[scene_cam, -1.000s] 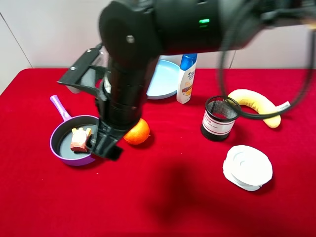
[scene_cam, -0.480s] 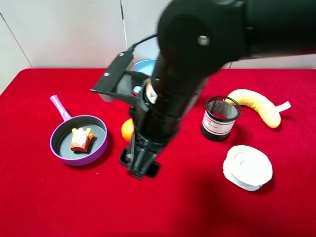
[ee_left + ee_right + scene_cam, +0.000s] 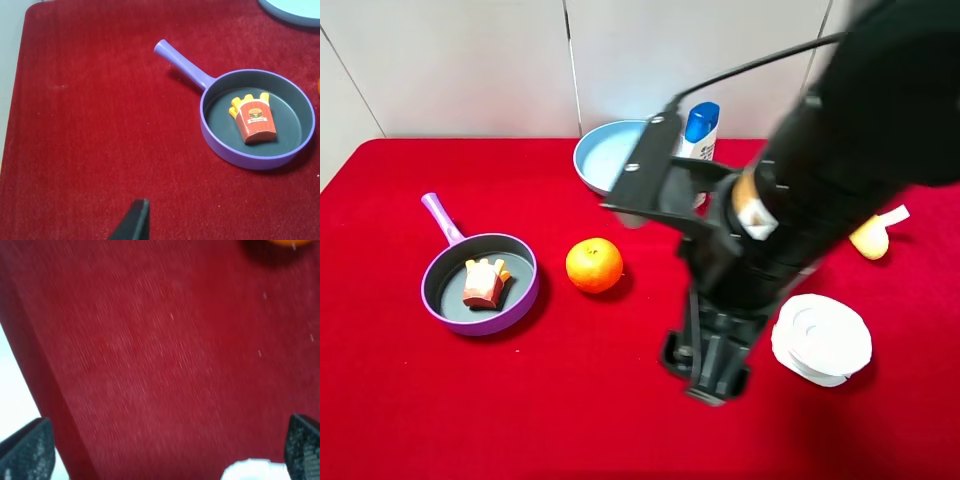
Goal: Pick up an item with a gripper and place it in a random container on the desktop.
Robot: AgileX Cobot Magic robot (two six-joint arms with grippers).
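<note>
The toy french fries already lie inside the purple frying pan on the red bench, so the placing looks done. The right end effector hangs spread wide and empty over bare cloth, well apart from the pan; of the left one only a single fingertip shows, its opening unclear. The carton bears a burger logo with unreadable lettering, and the label on the blue-capped bottle cannot be made out.

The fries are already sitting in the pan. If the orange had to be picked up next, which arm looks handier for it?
Probably the right. Its gripper is open and empty, over the cloth near the orange. The left wrist view shows one fingertip and the pan, barely the orange.
</note>
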